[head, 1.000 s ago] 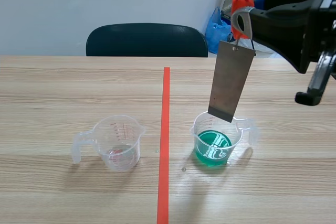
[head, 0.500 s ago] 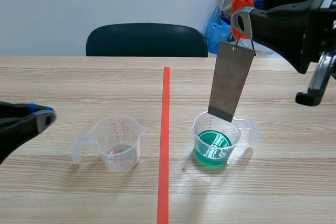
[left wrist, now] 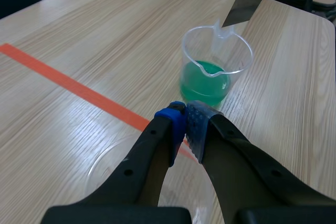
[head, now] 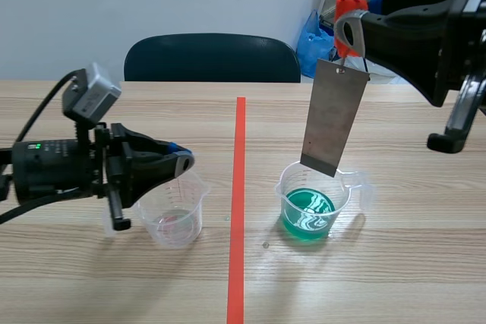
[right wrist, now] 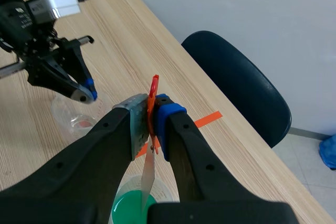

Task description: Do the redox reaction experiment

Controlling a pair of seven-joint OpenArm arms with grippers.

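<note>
A grey metal strip (head: 332, 119) hangs from an orange clip (head: 347, 24), and my right gripper (head: 354, 22) is shut on that clip. The strip's lower end hovers just over the rim of a clear beaker of green liquid (head: 310, 209), right of the tape line. In the right wrist view the clip (right wrist: 153, 90) sits between the pads and the strip (right wrist: 148, 182) drops toward the green beaker (right wrist: 126, 205). A second clear beaker (head: 173, 216) holds a faint pink trace. My left gripper (head: 182, 163) is shut on nothing, just above it. Ahead of the left gripper (left wrist: 186, 116) stands the green beaker (left wrist: 210, 72).
An orange-red tape line (head: 238, 202) runs down the table between the two beakers. A dark chair (head: 213, 57) stands behind the far edge, with a blue bag (head: 313, 39) on the floor beside it.
My left arm has come in from the left, and its shut gripper now hangs over the clear beaker. The right arm, clip and strip have not moved.
</note>
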